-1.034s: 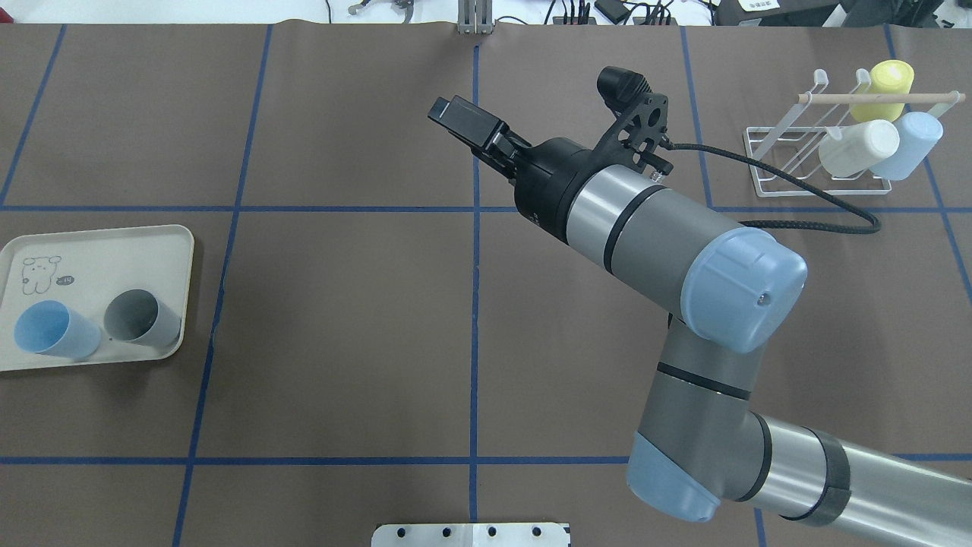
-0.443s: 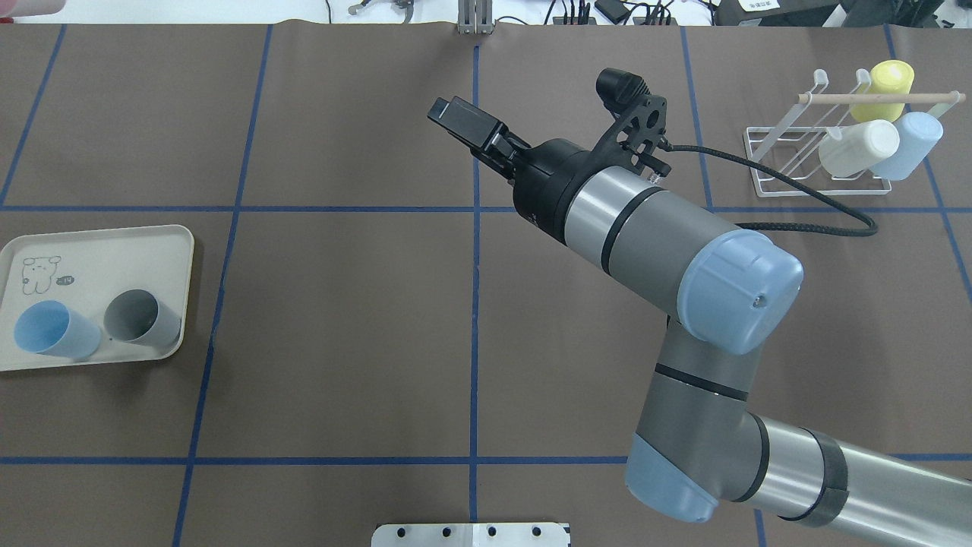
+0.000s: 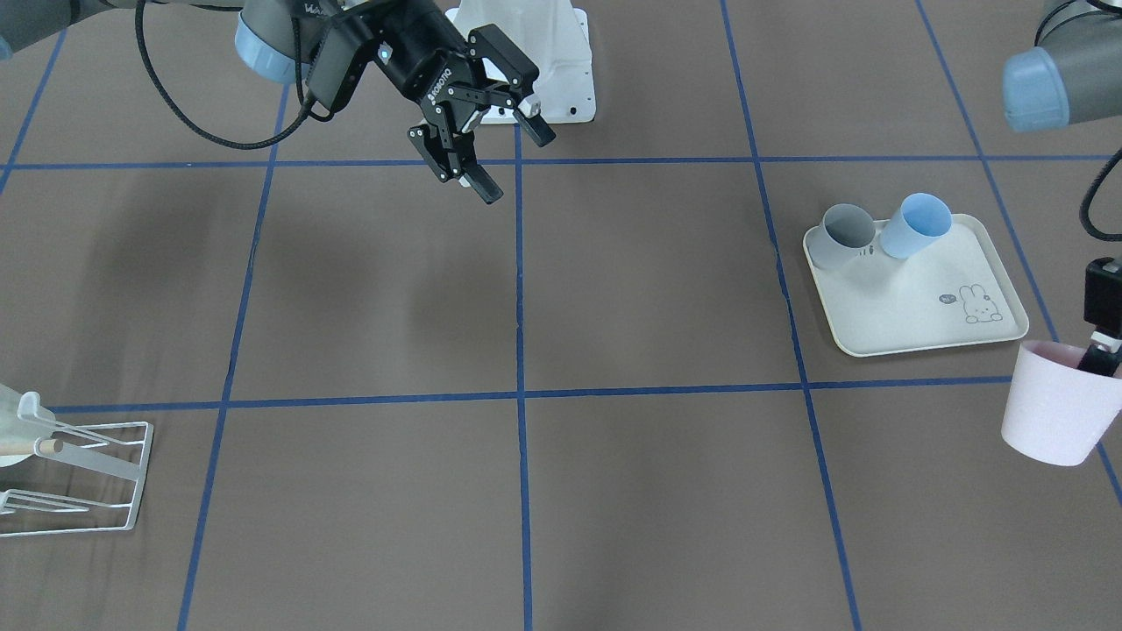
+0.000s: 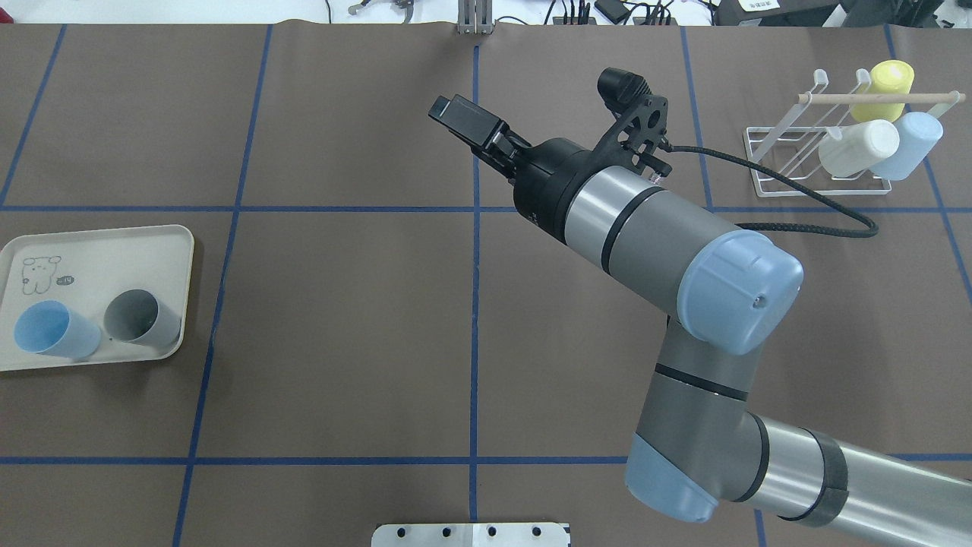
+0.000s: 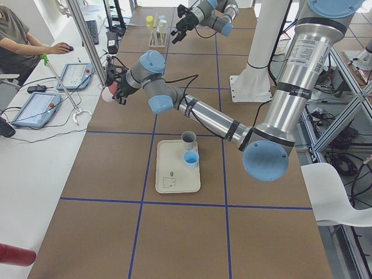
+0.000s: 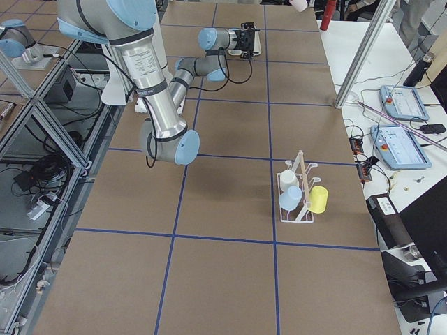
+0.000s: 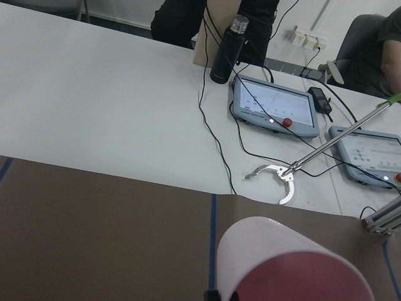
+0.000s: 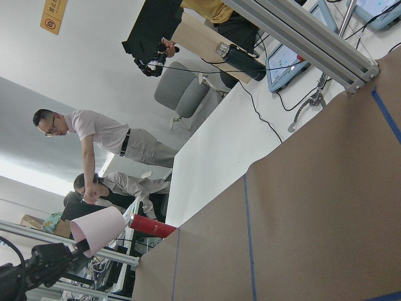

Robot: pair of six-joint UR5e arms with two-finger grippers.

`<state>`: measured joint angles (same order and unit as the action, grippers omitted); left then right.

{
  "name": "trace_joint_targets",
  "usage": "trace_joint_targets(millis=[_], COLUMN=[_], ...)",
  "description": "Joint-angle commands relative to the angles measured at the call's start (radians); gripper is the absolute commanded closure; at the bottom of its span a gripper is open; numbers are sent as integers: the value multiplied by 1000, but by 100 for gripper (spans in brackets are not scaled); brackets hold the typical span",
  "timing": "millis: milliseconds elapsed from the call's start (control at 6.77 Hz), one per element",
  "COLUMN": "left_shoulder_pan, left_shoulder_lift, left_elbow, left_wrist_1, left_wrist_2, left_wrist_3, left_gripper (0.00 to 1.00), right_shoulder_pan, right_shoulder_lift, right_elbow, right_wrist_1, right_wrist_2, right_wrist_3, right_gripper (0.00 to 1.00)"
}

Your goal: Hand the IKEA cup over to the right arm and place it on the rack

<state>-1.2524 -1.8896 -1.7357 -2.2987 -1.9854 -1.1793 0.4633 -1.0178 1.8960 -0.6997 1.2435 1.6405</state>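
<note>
Left pincer point(image 3: 1099, 358): clamped on the rim of the pink IKEA cup point(image 3: 1052, 412), held aloft (one finger inside).
Right pincer point(image 3: 517, 166): jaws wide apart, empty, raised over the middle of the counter point(image 3: 649, 491).
Rack point(image 4: 790, 152): counter's right end, well apart from the cup.

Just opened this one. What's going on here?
A handover is being set up. The left gripper holds a pale pink plastic cup by its rim, near the cream rabbit-print tray, where a grey cup and a blue cup sit. The right gripper hovers open and empty over mid-table. The white wire rack carries a yellow cup, a white cup and a light-blue cup. No transfer yet.
</note>
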Motion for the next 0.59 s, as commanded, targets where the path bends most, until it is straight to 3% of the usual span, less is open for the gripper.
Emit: trace_joint_targets(millis=[0,148,443], left_shoulder_pan=[56,86,204], left_shoulder_lift=[-17,-45,-69], left_elbow=[1,2,21], left_wrist_1=[-103,-137,-198], left_wrist_2=[13,14,174], left_wrist_3=[-212,-327,-477], left_gripper=[100,100,100], right_shoulder_pan=[2,0,0], right_shoulder_lift=[1,1,1], right_elbow=[0,0,-8], right_wrist_1=[0,2,81], right_wrist_2=[-9,-33,-42], right_wrist_3=[18,41,58], right_gripper=[0,0,0])
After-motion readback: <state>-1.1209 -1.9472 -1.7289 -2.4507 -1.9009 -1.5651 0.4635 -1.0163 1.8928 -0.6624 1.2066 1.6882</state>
